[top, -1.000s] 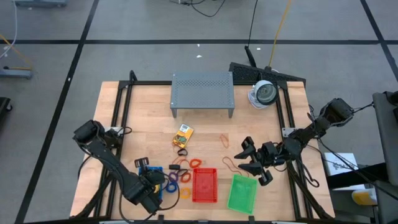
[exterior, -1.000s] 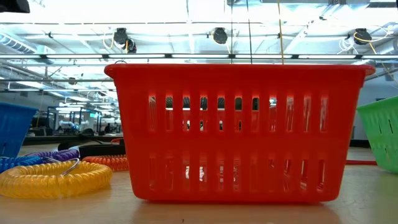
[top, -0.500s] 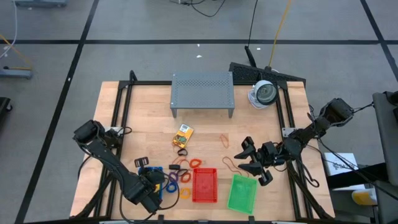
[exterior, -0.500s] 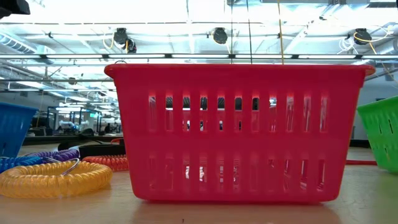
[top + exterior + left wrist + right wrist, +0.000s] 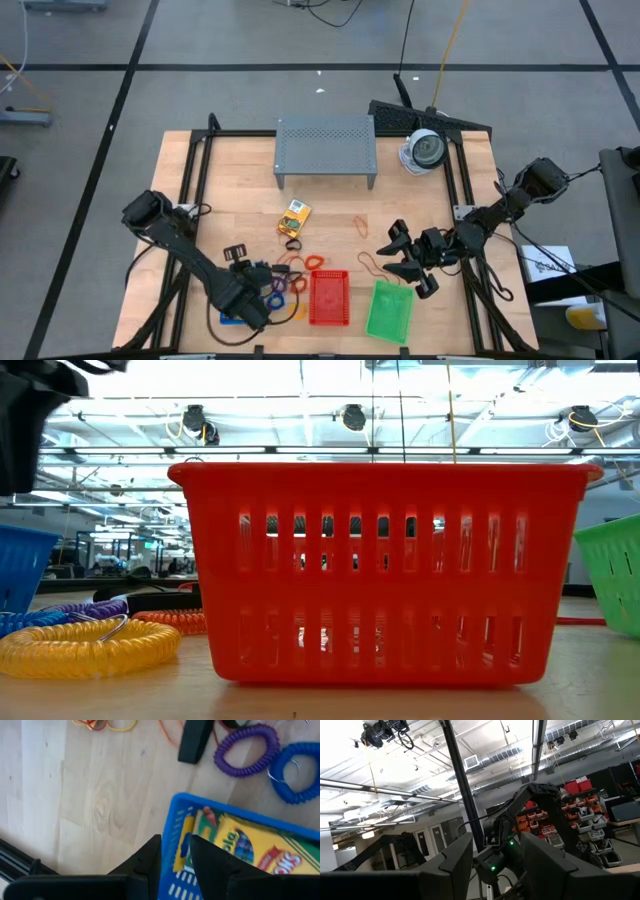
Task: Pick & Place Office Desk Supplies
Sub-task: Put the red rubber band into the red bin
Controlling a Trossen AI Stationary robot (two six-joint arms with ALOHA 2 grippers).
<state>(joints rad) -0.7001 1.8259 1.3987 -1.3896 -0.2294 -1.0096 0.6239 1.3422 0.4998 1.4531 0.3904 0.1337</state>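
over blue tray (image 5: pixel 176 827), left claw (image 5: pixel 175 855) ajar

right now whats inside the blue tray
A yellow-and-green crayon box lies inside the blue tray, by the left wrist view. The left gripper hovers over the tray's rim and covers part of it, so anything under the box or fingers cannot be seen.

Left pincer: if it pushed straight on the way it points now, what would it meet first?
Most likely the blue tray. The left pincer has its open fingers astride the tray's wall, with the crayon box lying inside just beyond. Depth is unclear, so the wall or the box might come first.
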